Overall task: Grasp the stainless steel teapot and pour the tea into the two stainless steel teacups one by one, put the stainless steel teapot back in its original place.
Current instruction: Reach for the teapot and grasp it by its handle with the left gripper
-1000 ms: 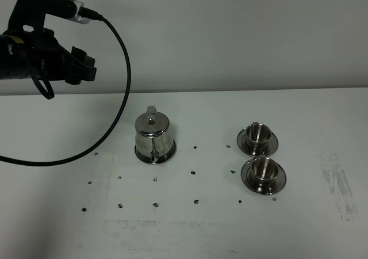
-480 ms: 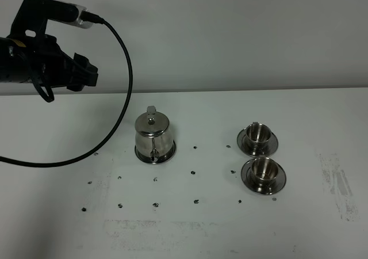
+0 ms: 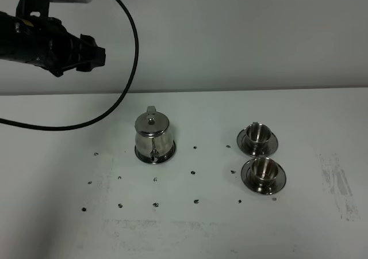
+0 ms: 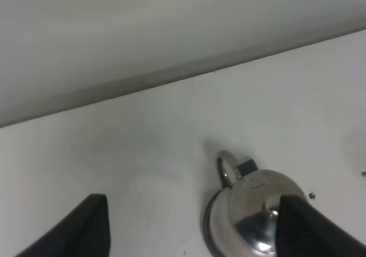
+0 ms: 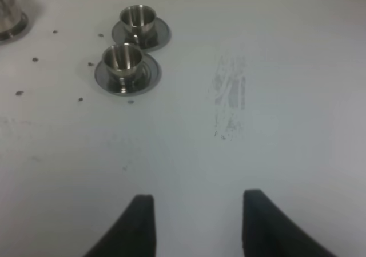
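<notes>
Two grippers are partly open and hold nothing. The left gripper [image 3: 92, 56] hangs high over the counter [image 3: 57, 224]. The stainless steel teapot [image 3: 153, 137] is well below and ahead of it, off-centre toward one finger, seated on its saucer [image 3: 170, 152]. The teacups [image 3: 258, 133] lie far beyond it, ahead of the right gripper [image 5: 197, 225]. The likely risk is a descent that misses the slim loop handle [image 4: 224, 170]: a finger striking the lid or body could shove the slick pot off its saucer or tip it, spilling tea.

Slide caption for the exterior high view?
Left claw hovers open, high left of the teapot; far teacup and near teacup untouched at right.
</notes>
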You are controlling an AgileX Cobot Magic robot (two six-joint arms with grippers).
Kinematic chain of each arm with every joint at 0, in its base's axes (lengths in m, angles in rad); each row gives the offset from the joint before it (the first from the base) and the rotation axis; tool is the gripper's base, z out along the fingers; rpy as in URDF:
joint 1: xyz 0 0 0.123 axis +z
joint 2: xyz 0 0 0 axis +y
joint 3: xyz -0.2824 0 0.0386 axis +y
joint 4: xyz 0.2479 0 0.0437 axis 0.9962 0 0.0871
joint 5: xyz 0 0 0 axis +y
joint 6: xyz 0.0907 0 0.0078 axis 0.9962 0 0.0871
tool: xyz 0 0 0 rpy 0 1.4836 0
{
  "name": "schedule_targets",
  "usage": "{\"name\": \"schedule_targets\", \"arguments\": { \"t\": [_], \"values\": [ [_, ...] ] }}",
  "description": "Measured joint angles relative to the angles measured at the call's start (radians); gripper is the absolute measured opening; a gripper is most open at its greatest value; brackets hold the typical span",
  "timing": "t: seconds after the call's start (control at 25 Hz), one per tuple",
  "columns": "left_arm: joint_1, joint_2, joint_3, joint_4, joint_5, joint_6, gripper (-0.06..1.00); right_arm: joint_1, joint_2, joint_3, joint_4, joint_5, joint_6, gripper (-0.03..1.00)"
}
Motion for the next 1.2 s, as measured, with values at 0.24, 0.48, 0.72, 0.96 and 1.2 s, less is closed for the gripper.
{"name": "schedule_targets", "arguments": {
  "t": [0.24,0.48,0.72,0.96,1.2],
  "values": [
    [-0.044,0.122,-0.164,0.012,0.025,-0.03,0.62,0.0,0.0,0.0,0.0,0.0,0.0,0.34],
    [-0.124,0.277,-0.383,0.048,0.072,-0.128,0.62,0.0,-0.001,0.0,0.001,0.0,0.0,0.34],
    [-0.18,0.408,-0.517,0.155,0.113,-0.273,0.62,0.0,-0.001,0.0,0.001,0.0,0.0,0.34],
    [-0.192,0.438,-0.524,0.265,0.19,-0.372,0.62,0.0,-0.001,0.0,0.001,0.0,0.0,0.34],
    [-0.192,0.469,-0.528,0.31,0.209,-0.416,0.62,0.0,-0.001,0.0,0.001,0.0,0.0,0.34]
  ]
}}
